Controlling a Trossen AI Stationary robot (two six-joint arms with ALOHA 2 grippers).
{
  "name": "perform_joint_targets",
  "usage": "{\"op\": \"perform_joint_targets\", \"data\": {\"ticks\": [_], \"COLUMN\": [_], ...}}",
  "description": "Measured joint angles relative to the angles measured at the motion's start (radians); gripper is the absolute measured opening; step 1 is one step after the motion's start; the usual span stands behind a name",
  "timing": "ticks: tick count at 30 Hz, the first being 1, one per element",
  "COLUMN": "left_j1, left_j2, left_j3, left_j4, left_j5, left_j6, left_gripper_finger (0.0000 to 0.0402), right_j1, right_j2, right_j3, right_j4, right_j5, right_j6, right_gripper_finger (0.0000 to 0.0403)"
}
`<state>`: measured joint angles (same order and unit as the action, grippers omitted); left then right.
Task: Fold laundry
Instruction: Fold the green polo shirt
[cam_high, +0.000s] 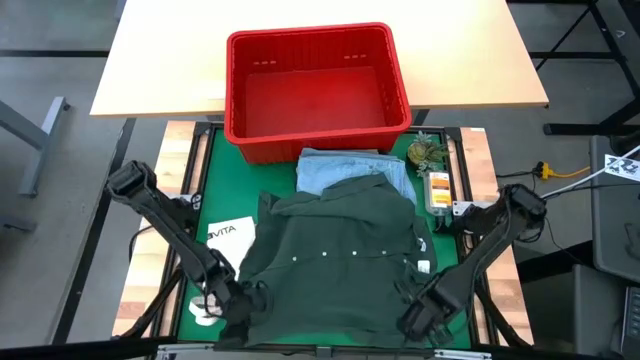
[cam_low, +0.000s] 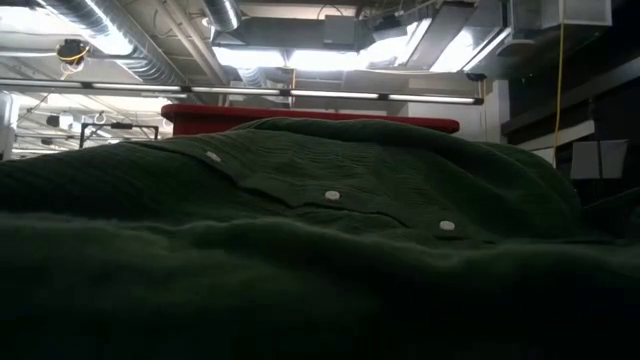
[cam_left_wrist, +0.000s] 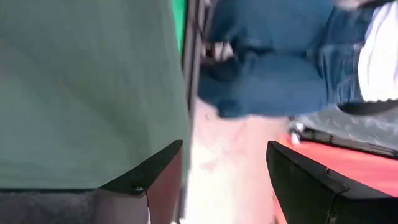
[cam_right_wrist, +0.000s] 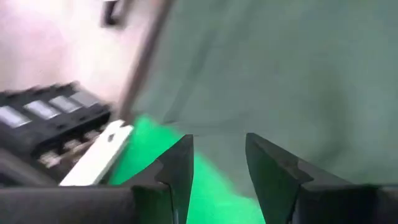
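Observation:
A dark green-grey shirt (cam_high: 335, 265) with white buttons lies spread on the green mat and fills the low view (cam_low: 330, 230). Its far part overlaps a light blue piece (cam_high: 345, 170) that lies flat behind it. My left gripper (cam_high: 238, 302) is open at the shirt's near left corner; in its wrist view (cam_left_wrist: 224, 168) the green cloth (cam_left_wrist: 87, 93) lies beside one finger. My right gripper (cam_high: 418, 318) is open at the near right corner, and its wrist view (cam_right_wrist: 219, 158) shows bare mat between the fingers and the shirt's edge (cam_right_wrist: 298, 74) just beyond. Jeans and the beige piece do not show on the table. My left gripper stands open beside the shirt's near left corner; whether a finger touches the cloth I cannot tell. My right gripper stands open in front of the shirt's near right edge, with green mat showing between its fingers; whether it touches the cloth I cannot tell.
A red basket (cam_high: 315, 90) stands at the mat's far edge, behind the light blue piece. A white tote bag (cam_high: 232, 235) lies left of the shirt, partly under it. A small green object (cam_high: 428, 152) and an orange box (cam_high: 438, 190) sit at the far right.

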<state>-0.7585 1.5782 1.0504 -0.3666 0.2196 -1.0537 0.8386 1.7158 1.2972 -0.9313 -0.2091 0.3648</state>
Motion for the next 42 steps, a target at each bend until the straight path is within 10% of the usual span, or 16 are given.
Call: {"op": "perform_joint_targets", "data": {"ticks": [13,28,42], "left_j1": [0.242,0.522,0.576], "left_j2": [-0.254,-0.314,-0.313], "left_j3": [0.0,0.0,0.0], "left_j4": [-0.117,-0.176,-0.187], "left_j5": [-0.182,-0.183,-0.181], "left_j6": [0.333,0.608,0.726], "left_gripper_finger": [0.0223,0.0223,0.0223], "right_j1": [-0.36,-0.91,-1.057], "right_j2": [-0.234,-0.239,-0.203], "right_j3": [0.0,-0.001,-0.032], "right_j4": [-0.079,-0.164,-0.124], "right_j5": [0.553,0.427,0.319], "right_j6": [-0.331,-0.689,-0.849], "right_gripper_finger": [0.0147,0.0147,0.0147]}}
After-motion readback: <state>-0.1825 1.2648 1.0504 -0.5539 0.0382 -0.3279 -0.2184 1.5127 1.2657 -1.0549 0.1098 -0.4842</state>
